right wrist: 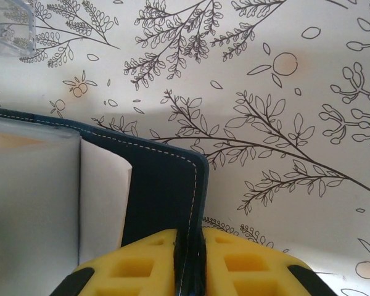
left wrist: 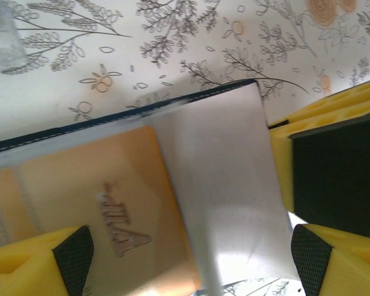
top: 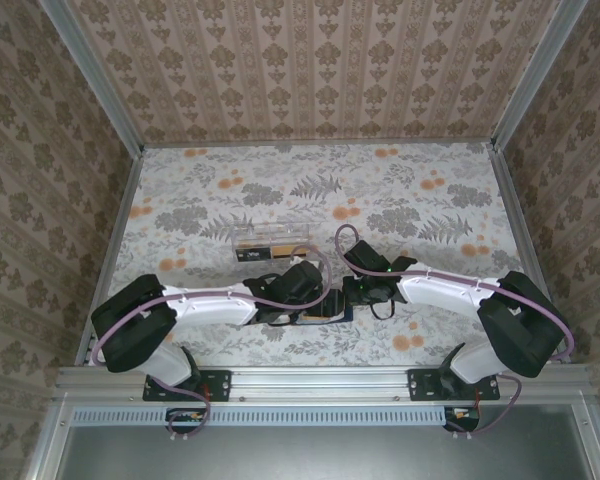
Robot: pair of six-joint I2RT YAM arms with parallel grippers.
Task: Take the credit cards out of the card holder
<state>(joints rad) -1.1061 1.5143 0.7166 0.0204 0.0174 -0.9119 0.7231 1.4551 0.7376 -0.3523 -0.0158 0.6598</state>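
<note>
Open card holder [right wrist: 166, 185] lies at the table's [top: 410, 200] near middle, its right cover pinched by the narrow right gripper [right wrist: 188, 262]. Left gripper [left wrist: 191, 262] stands wide astride an orange card [left wrist: 92, 203], apparently pocketed; it should close on the card alone.

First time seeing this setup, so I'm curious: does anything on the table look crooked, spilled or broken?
Nothing looks spilled or damaged. The card holder lies open, its navy edge pinched in the right gripper; a pale inner leaf partly covers the orange card.
</note>
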